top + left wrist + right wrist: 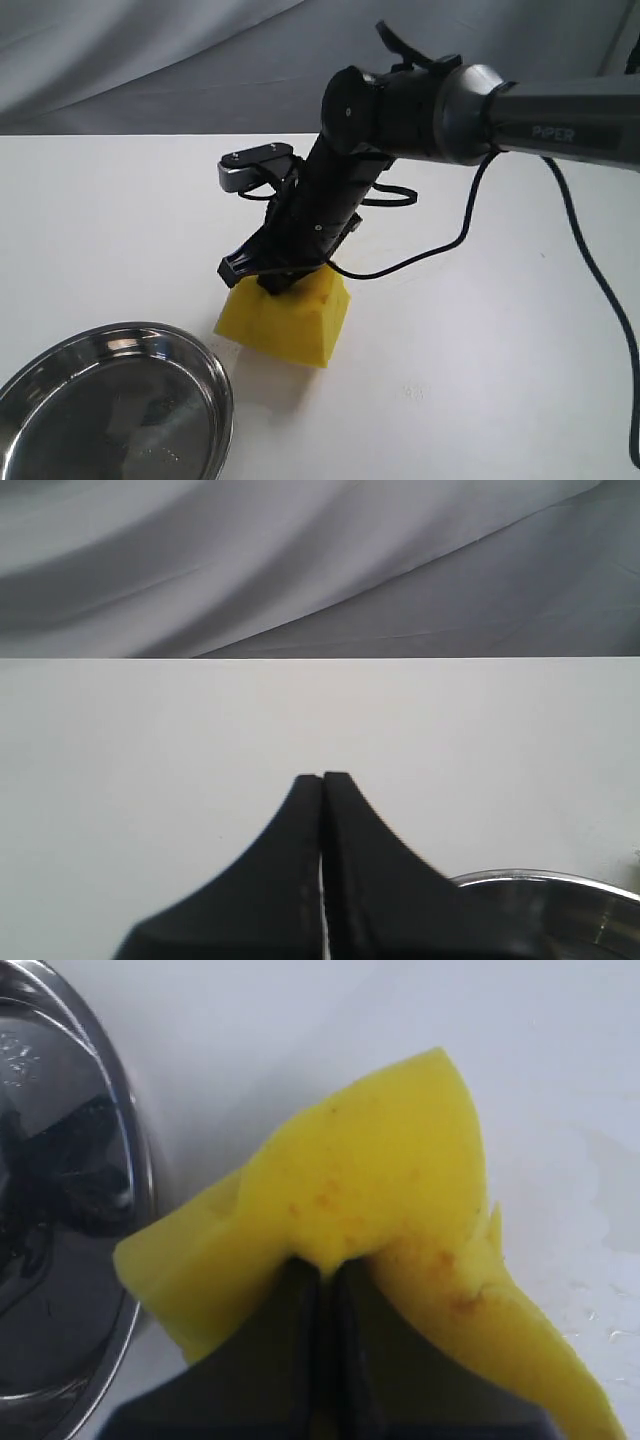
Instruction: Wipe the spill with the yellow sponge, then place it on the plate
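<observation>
**A:** What's laid out, biggest first?

**B:** A white worktop [120, 220]. The plate [110, 400] sits at its near-left corner. The yellow sponge [285, 320] hangs just above the worktop beside the plate's rim.

**A:** And the grip?

**B:** The right gripper [325, 1272] comes down from above. Its jaws are pressed into the foam, pinching up a fold so the block puckers. The left gripper [322, 780] is pressed together on nothing, over bare worktop near the plate.

**A:** The spill?

**B:** I see no amber puddle. There's only a faint damp smear [610, 1185] beside the sponge, and brownish flecks on the foam. I'd judge the wiping is about finished and releasing the sponge beside the plate is the step in hand.

**A:** How to do it well?

**B:** Lower straight down until the sagging foam meets the worktop. Hold the pinch firm, since a soft fold could slip out. Set it down beside the plate, then release.
</observation>
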Motion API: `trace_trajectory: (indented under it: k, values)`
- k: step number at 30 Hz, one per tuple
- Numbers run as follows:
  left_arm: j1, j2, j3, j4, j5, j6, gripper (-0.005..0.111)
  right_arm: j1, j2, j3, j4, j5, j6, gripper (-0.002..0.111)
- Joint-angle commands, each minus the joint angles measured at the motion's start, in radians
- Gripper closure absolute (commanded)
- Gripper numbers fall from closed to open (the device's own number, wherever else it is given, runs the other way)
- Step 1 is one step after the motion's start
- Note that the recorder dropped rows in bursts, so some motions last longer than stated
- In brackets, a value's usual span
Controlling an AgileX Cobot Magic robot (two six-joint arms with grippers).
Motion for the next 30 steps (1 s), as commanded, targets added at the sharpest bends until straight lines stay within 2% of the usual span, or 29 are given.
trace_trajectory:
  k: [1,8,11,24,28,30]
  values:
    - [0.002,-0.003,0.005,0.000,-0.002,-0.003,0.107,-0.003,0.027,-0.002,-0.006,0.000,0.070,0.100]
    - [0.002,-0.003,0.005,0.000,-0.002,-0.003,0.107,-0.003,0.020,-0.002,-0.010,0.022,0.072,0.062]
    - [0.002,-0.003,0.005,0.000,-0.002,-0.003,0.107,-0.003,0.012,-0.002,-0.017,0.037,0.072,0.052]
    - [0.002,-0.003,0.005,0.000,-0.002,-0.003,0.107,-0.003,-0.159,-0.002,-0.182,-0.059,0.073,0.051]
    - [0.002,-0.003,0.005,0.000,-0.002,-0.003,0.107,-0.010,-0.151,-0.002,-0.350,-0.030,0.192,0.051]
    - [0.002,-0.003,0.005,0.000,-0.002,-0.003,0.107,-0.025,-0.130,-0.002,-0.377,-0.008,0.236,0.051]
